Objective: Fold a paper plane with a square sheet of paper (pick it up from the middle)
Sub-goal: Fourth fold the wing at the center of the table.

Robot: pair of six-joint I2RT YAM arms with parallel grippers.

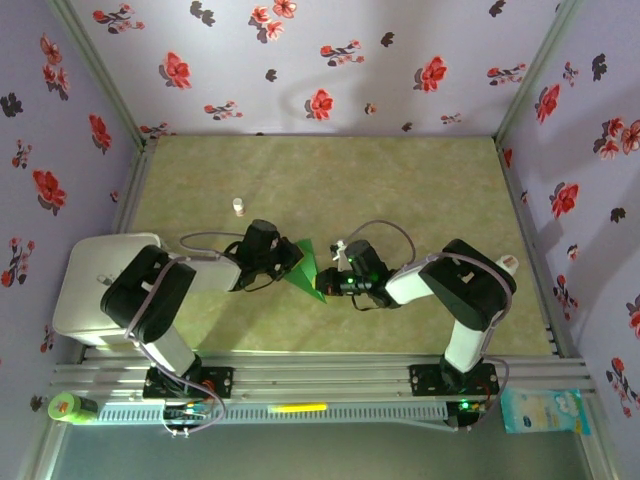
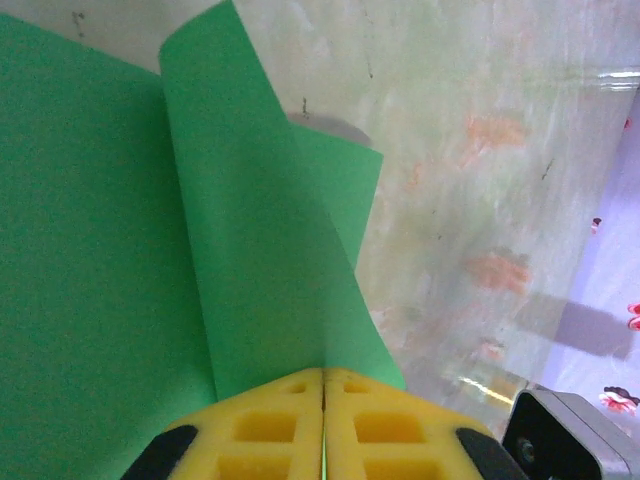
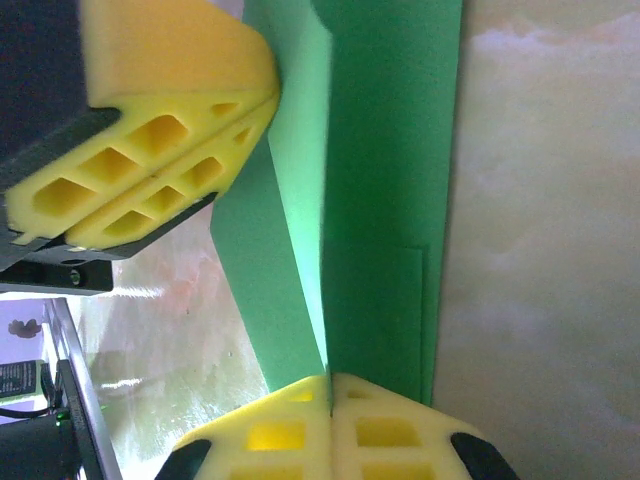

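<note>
the left tool [image 2: 323, 372] is closed, gripping one edge of the paper [image 1: 305, 268]. the right tool [image 3: 329, 378] is closed, gripping the opposite edge. the paper is green, creased, and held between both tools near the middle of the desk [image 1: 420, 190]. a small white bottle [image 1: 238, 206] stands well apart.

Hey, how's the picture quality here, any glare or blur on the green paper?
Top external: even light, soft shadows on the table. Left wrist: the paper is evenly lit and fairly sharp, with glare streaks on the table at lower right. Right wrist: the paper's fold looks soft and washed out, with glare on the table at lower left.
</note>
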